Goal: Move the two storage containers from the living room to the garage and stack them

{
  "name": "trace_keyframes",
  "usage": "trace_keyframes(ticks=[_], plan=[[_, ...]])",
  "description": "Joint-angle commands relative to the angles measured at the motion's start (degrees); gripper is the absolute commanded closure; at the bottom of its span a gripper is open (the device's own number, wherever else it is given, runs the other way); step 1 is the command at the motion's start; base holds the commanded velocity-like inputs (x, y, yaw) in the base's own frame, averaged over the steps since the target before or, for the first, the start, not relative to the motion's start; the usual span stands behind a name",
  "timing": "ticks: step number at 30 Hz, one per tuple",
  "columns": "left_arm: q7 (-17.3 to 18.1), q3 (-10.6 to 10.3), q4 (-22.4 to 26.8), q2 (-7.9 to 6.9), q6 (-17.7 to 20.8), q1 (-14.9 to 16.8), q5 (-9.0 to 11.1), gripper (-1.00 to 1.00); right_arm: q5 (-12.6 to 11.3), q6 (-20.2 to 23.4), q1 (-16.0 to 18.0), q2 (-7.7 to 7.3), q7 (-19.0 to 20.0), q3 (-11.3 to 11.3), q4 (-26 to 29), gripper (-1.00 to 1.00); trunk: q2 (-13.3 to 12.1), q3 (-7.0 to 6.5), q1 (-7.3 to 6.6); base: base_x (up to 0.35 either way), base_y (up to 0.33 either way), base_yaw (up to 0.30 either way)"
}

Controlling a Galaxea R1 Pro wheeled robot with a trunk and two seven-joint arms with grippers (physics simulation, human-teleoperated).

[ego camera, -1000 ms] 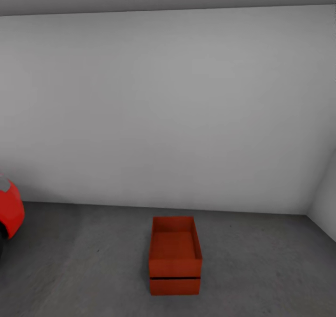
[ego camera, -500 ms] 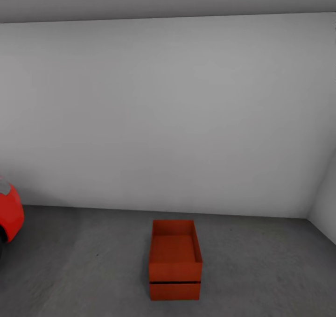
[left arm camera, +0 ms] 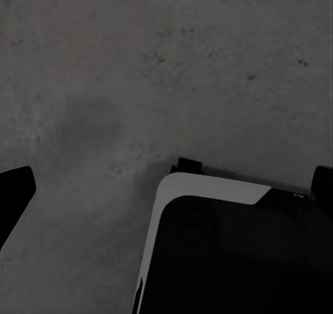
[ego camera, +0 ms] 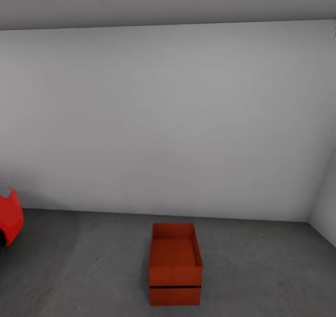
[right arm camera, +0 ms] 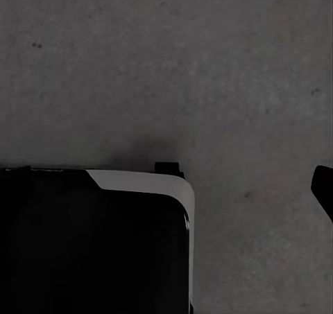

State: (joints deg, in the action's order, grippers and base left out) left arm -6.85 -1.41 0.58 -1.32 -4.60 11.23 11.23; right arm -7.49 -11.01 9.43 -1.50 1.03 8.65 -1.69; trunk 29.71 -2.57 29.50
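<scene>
The two storage containers [ego camera: 175, 263] stand in the garage as one orange-red stack: the upper bin [ego camera: 175, 254] sits squarely on the lower bin [ego camera: 175, 295], with a thin dark seam between them across the near face. The upper bin is open-topped and holds nothing; the inside of the lower one is hidden under it. The stack rests on the dark grey floor [ego camera: 93, 270], a little out from the plain white wall [ego camera: 168, 121] and well apart from the red car [ego camera: 9, 216], whose nose shows at the edge.

Judging by this, the stacking step looks done — one bin on the floor, the other on top, edges lined up. What remains is likely only to stay clear of the stack so it is not nudged.

Both wrist views look down at bare grey concrete past the robot's dark, white-edged base [left arm camera: 236, 251]. A dark tip [left arm camera: 12, 196] pokes in at the edge of the left wrist view, and another [right arm camera: 325, 189] in the right — too little to tell whether either pincer is released or clenched. Nothing is seen held in them.
</scene>
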Motion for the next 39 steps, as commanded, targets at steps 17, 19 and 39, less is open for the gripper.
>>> trace_keyframes(ticks=[17,19,39], plan=[[-0.1,-0.2,0.0,0.01,-0.2,0.0,0.4,-1.0,-0.5,-0.1,0.0,0.11,0.0,0.5,-0.2,-1.0,0.0,-0.25,0.02,0.0,0.0,0.0],[-0.1,-0.2,0.0,0.01,-0.2,0.0,0.4,-1.0,-0.3,0.0,0.0,0.1,0.0,0.6,-0.2,-1.0,0.0,-0.25,0.02,0.0,0.0,0.0],[0.0,0.1,-0.6,0.51,-1.0,-0.4,5.1,-1.0,0.0,0.4,0.1,0.27,0.0,0.7,-0.2,-1.0,0.0,-0.25,0.02,0.0,0.0,0.0]])
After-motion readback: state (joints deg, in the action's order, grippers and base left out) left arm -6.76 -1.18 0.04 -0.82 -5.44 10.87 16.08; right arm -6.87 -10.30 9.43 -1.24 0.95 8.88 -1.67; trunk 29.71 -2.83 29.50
